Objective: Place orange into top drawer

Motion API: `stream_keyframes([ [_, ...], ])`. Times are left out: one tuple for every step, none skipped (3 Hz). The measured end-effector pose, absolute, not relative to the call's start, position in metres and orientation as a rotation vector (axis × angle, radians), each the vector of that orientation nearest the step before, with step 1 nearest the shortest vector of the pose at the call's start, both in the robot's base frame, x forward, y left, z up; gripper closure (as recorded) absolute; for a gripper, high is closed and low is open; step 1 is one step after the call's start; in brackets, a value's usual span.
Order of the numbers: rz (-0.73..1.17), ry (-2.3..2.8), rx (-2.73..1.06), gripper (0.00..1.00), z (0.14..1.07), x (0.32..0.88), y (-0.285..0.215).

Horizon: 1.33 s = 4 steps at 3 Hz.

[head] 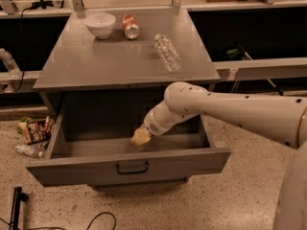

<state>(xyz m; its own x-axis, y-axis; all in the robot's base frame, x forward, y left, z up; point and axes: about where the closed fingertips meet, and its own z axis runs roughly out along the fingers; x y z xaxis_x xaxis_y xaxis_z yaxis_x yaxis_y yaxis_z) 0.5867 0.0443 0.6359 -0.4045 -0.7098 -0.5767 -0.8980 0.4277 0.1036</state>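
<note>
Yellowish-tipped gripper (pixel 140 137) down in open grey metal top drawer (pixel 129 166), grip state can't tell. Small round orange hidden; likely light, rolly, pinch across middle.

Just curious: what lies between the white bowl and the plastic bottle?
A soda can on its side, in the camera view. The gripper is inside the open top drawer.

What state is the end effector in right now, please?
End effector: inside the open top drawer; its state cannot be told.
</note>
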Motion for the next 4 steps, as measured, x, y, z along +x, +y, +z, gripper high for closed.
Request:
stream_keyframes([
  [0.551, 2.241, -1.352, 0.37, 0.632, 0.589, 0.044],
  [0.521, 2.241, -1.342, 0.07, 0.632, 0.591, 0.043],
  [0.497, 2.220, -1.331, 0.00, 0.636, 0.594, 0.046],
  [0.482, 2.191, -1.276, 0.18, 0.653, 0.596, 0.043],
])
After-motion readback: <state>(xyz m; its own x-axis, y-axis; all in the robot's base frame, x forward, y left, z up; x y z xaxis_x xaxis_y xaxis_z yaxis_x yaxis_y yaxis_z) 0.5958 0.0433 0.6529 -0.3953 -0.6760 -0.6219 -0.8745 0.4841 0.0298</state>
